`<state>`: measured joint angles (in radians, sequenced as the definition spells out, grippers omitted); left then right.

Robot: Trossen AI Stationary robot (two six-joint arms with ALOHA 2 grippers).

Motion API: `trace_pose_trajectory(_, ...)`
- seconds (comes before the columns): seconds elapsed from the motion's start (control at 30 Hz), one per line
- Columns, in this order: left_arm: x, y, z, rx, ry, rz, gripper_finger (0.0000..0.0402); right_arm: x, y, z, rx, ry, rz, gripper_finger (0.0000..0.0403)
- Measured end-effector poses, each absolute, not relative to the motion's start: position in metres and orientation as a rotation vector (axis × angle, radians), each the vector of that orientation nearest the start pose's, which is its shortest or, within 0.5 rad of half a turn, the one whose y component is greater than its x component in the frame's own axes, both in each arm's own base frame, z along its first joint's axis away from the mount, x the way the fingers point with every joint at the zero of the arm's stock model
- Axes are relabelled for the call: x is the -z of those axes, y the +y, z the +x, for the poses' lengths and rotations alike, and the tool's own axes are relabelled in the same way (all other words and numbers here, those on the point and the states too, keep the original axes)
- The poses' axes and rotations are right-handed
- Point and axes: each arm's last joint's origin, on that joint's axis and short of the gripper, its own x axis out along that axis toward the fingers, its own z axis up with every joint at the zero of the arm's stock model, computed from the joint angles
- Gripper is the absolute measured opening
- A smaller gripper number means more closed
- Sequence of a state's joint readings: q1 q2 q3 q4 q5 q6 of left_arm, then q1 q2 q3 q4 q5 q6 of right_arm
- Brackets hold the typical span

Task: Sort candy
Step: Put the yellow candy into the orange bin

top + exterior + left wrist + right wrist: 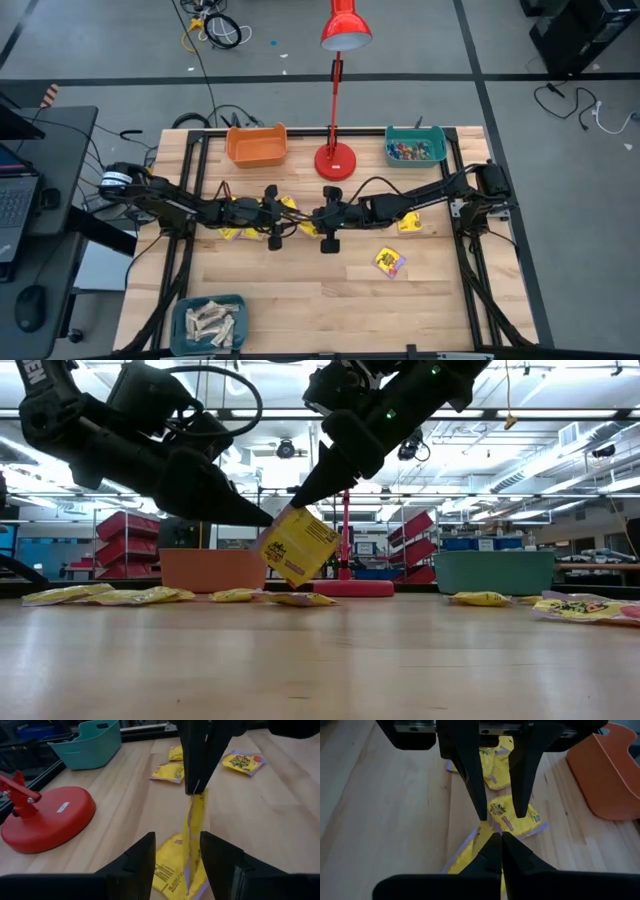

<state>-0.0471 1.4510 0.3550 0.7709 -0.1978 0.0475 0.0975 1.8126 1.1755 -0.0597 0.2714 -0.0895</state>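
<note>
while my right gripper (pixel 297 497), pinched shut, dangles the thin yellow square candy packet (pixel 298 546) by its corner above mid-table, my left gripper (pixel 175 857) straddles it open, and i judge it light, floppy, best held by the edge.

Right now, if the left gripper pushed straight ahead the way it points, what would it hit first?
Most likely the yellow candy packet hanging just ahead of the left gripper, whose fingers stand open. The right gripper is shut on the packet's top edge, right behind it. Depth is hard to judge, so treat this as probable.
</note>
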Motion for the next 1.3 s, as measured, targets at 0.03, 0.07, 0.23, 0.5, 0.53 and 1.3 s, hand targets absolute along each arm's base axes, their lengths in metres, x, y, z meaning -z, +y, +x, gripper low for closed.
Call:
trace_pose_trajectory(0.03, -0.144, -0.006, 0.245, -0.142, 0.323, 0.086, 0.0158, -0.201, 0.03, 0.388, 0.136, 0.694, -0.214, 0.0)
trace_pose_trajectory(0.07, -0.144, -0.006, 0.245, -0.143, 0.32, 0.085, 0.0158, -0.201, 0.03, 0.388, 0.136, 0.694, -0.214, 0.0)
trace_pose_trajectory(0.23, -0.144, -0.006, 0.246, -0.141, 0.321, 0.086, 0.0158, -0.201, 0.03, 0.388, 0.133, 0.695, -0.225, 0.0)
trace_pose_trajectory(0.5, -0.141, -0.006, 0.247, -0.133, 0.317, 0.086, 0.0128, -0.202, 0.03, 0.389, 0.132, 0.687, -0.23, 0.0)
trace_pose_trajectory(0.53, -0.141, -0.006, 0.248, -0.134, 0.318, 0.086, 0.0124, -0.202, 0.03, 0.389, 0.132, 0.686, -0.23, 0.0)
trace_pose_trajectory(1.3, -0.155, -0.005, 0.246, -0.171, 0.244, 0.13, 0.0001, -0.216, 0.028, 0.383, 0.199, 0.659, -0.184, 0.0022)
